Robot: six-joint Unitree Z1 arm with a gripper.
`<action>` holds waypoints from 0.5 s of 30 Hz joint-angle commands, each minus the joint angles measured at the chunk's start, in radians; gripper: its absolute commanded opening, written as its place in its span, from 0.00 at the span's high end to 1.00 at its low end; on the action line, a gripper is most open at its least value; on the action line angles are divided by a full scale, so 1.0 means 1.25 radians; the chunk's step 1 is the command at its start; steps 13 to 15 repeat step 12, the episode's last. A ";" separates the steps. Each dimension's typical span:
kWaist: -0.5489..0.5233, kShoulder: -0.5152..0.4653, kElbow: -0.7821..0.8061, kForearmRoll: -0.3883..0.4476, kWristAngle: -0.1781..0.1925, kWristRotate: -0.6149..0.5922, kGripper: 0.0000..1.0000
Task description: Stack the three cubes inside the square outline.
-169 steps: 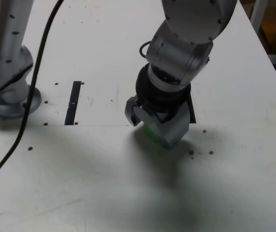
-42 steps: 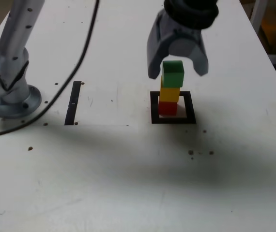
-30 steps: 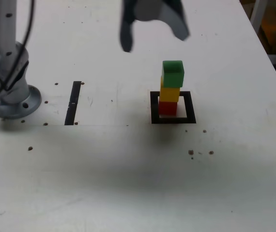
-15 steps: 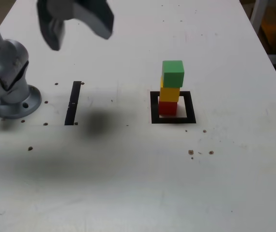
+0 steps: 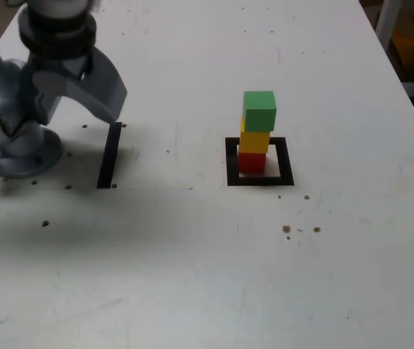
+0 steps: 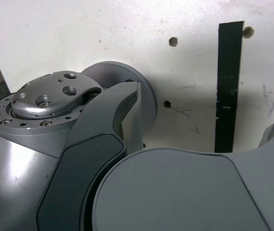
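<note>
Standing right of centre in the exterior view, three cubes form one column: green cube (image 5: 259,110) on yellow cube (image 5: 254,140) on red cube (image 5: 251,161), inside the square outline (image 5: 259,161). Upper left, the pincer (image 5: 76,98) spreads wide, empty. The wrist view shows one black strip (image 6: 229,86) on the table (image 6: 79,33).

A silver-grey metal arm (image 5: 33,94) with a black ribbed collar, broad grey fingers (image 5: 102,87), dark inset panels, and a round base flange (image 6: 55,98) dotted with screw holes.
</note>
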 commanded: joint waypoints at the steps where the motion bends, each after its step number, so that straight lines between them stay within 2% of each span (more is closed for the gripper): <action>1: -0.002 0.015 0.010 0.002 0.011 -0.001 0.00; 5: -0.002 0.041 0.011 -0.020 0.029 -0.001 0.00; 8: -0.002 0.051 0.013 -0.038 0.012 -0.001 0.00; 12: -0.003 0.056 0.007 -0.046 -0.030 0.006 0.00; 15: -0.003 0.056 0.007 -0.046 -0.030 0.006 0.00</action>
